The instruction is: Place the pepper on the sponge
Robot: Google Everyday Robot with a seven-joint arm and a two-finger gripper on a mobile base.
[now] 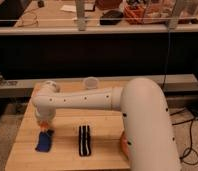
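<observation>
Hanging just above the blue sponge (43,143): gripper (44,130), grip cannot be told | no pepper can be made out at it | wooden table (62,152) is bearing a striped black pad (84,140) | cluttered counter (52,22) behind

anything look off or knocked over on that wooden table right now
Nothing stands out. The gripper hangs over the far end of the sponge, with no pepper to be made out at it. The sponge and the striped black pad lie flat on the table; the cup stands upright.
</observation>
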